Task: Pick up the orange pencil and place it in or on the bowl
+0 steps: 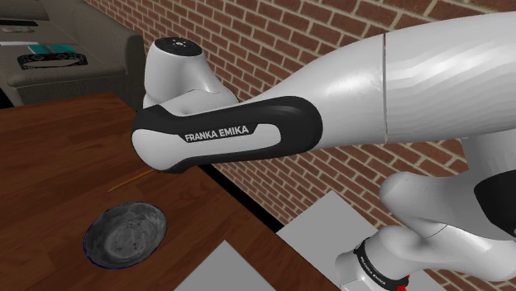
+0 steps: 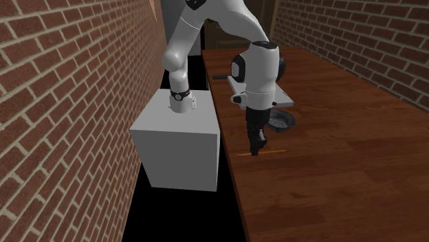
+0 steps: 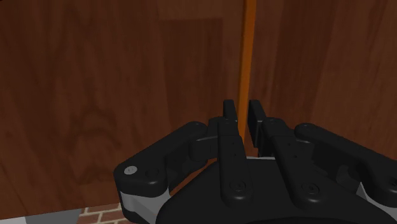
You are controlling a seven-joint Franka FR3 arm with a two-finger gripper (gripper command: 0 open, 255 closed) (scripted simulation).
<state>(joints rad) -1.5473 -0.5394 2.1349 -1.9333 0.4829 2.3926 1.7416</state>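
Dark wooden tabletop (image 3: 95,76) just beneath black two-finger gripper (image 3: 243,109), open around thin orange pencil (image 3: 249,51) near mid-length; light, stiff, slick, probably prone to pivoting unless held centrally.

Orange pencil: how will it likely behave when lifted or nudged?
The orange pencil looks thin and straight, so it is probably stiff and light. Lying flat on the smooth wooden table, it may roll if nudged sideways. It could pivot in the claw.
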